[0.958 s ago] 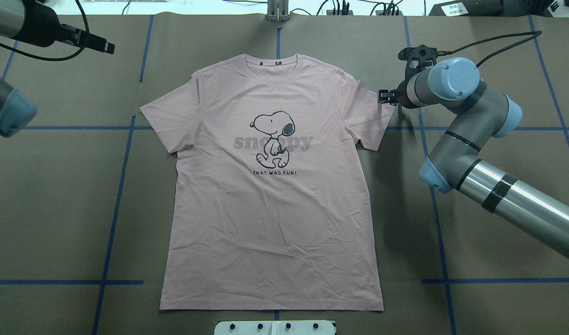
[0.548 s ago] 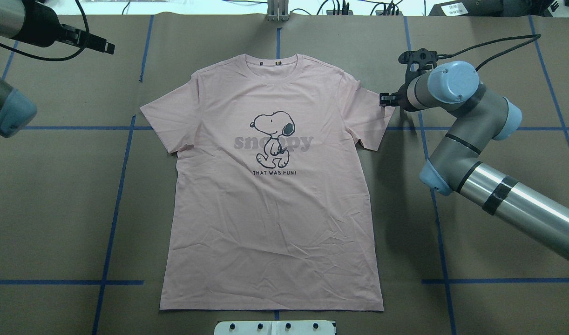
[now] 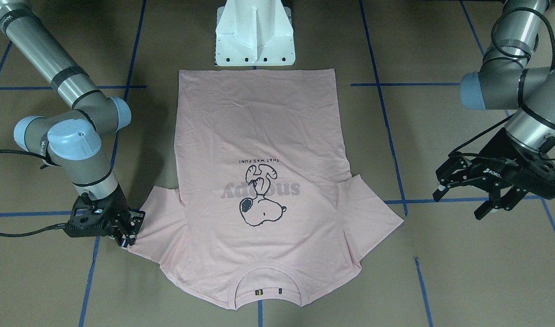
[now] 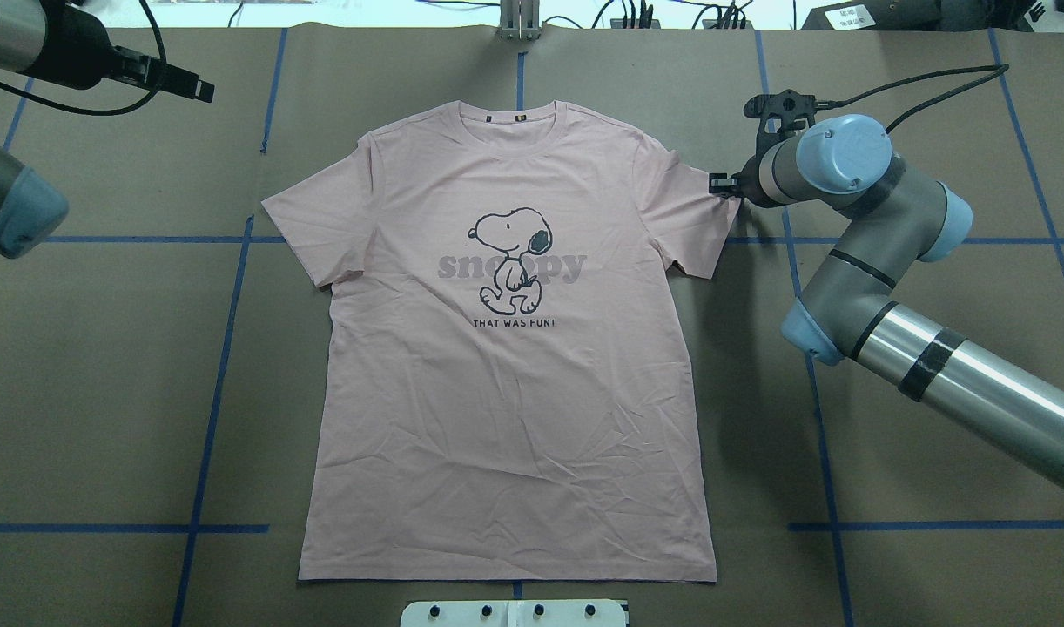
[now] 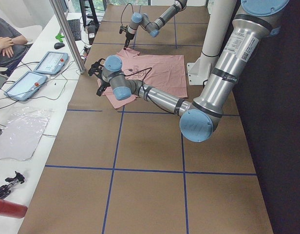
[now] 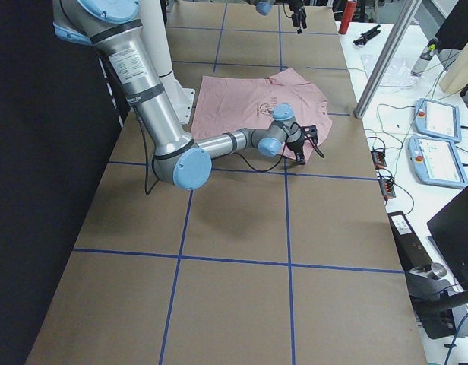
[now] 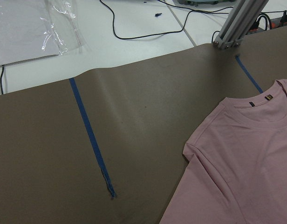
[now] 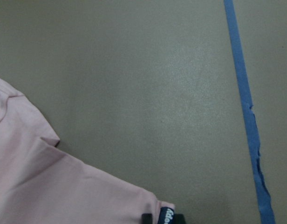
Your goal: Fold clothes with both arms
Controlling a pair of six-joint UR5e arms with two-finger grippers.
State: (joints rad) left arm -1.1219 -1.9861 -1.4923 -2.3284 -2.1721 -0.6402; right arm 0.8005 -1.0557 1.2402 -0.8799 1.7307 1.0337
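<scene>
The pale pink T-shirt lies flat and face up on the brown table, Snoopy print showing, collar toward the far edge. My right gripper is down at the outer corner of the right sleeve. In the right wrist view its fingertips sit close together at that corner, still closing on it. My left gripper hangs open above bare table, well out from the left sleeve and holding nothing.
Blue tape lines cross the brown paper. The white pedestal base stands at the shirt's hem. An aluminium post, tablets and cables are on the white bench beyond the far edge. A person sits there.
The right arm's wrist has shifted slightly, and its gripper stays at the right sleeve corner. The shirt and the left arm have hardly moved.
</scene>
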